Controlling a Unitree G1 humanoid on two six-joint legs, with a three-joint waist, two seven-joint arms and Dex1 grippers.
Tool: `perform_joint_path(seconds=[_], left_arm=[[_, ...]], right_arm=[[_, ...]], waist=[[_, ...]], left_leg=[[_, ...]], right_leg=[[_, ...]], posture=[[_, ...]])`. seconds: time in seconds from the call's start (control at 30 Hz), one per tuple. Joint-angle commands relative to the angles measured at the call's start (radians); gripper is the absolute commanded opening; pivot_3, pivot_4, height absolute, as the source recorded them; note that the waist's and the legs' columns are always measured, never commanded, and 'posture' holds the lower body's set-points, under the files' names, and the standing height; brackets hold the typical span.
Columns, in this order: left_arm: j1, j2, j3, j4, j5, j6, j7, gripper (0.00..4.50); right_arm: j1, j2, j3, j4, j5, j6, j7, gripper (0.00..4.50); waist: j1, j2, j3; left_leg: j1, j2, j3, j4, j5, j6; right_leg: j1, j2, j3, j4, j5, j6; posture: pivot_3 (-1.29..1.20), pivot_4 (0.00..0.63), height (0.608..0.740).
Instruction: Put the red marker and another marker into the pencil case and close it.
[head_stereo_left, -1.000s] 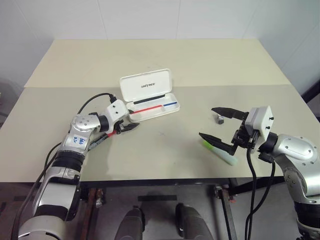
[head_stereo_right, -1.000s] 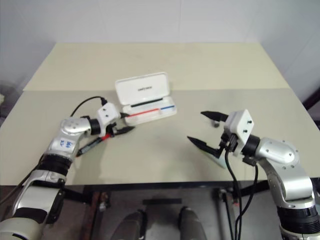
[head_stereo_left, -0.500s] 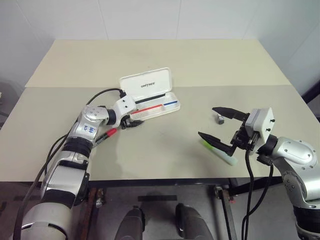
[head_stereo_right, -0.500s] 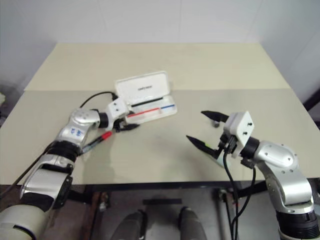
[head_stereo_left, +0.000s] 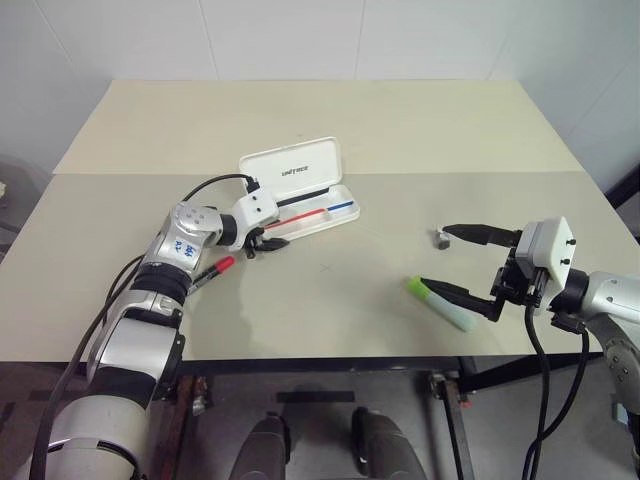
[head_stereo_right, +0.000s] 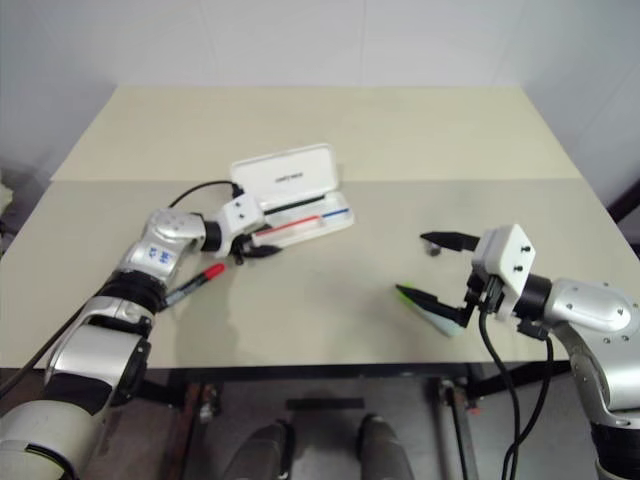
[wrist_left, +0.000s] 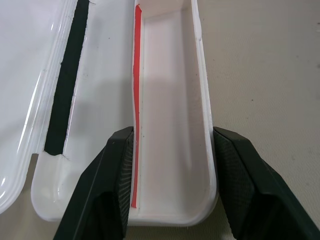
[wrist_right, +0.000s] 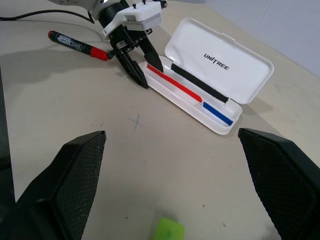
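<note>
Nearest the robot, on the beige bench (head_stereo_left: 330, 300), lies the stubby thick marker with a bright light-green cap and pale whitish-green barrel (head_stereo_left: 438, 302), resting flat toward the right front edge. The right hand (head_stereo_left: 462, 268) hovers over it with its two black fingers spread wide, one above the cap end and one further back near a small grey metal clip (head_stereo_left: 438, 239); it grasps nothing. The wide spread looks like readiness to straddle the thick barrel, though it has not yet closed on it.

Over on the left, the slim marker with a black barrel and bright red cap (head_stereo_left: 208, 272) lies free on the bench beside the left forearm, outside the case and not held by anything.

A little further back, the left hand (head_stereo_left: 270, 241) sits at the near end of the flat white hard-plastic pencil case (head_stereo_left: 325, 215). In the left wrist view its fingers (wrist_left: 240, 165) straddle the narrow tray end, one pad just outside the wall and the other against the inner divider by a thin red line. They appear half closed around that end, probably to shift the case, though whether they truly pinch the plastic cannot be told.

Beyond, the hinged lid (head_stereo_left: 292, 167) with dark lettering stands open, leaning back, leaving the tray free to receive both markers.
</note>
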Motion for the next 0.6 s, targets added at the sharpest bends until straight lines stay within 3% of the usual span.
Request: perform_joint_path(seconds=[0.03, 0.6], left_arm=[[0.067, -0.001, -0.059, -0.063, -0.002, 0.06, -0.171, 1.97], [0.281, 0.083, -0.058, -0.645, -0.099, 0.289, -0.331, 1.97]], right_arm=[[-0.019, 0.0, -0.011, -0.009, 0.006, -0.016, 0.001, 4.5], [-0.013, 0.038, 0.021, -0.021, -0.006, -0.022, -0.02, 4.5]], waist=[[-0.001, 0.0, 0.0], [0.001, 0.0, 0.0]], left_leg=[[0.0, 0.0, 0.0, 0.0, 0.0, 0.0], [-0.002, 0.0, 0.0, 0.0, -0.004, 0.003]], right_leg=[[0.0, 0.0, 0.0, 0.0, 0.0, 0.0], [0.0, -0.001, 0.0, -0.001, -0.003, 0.001]], posture=[[0.0, 0.15, 0.74], [0.0, 0.15, 0.74]])
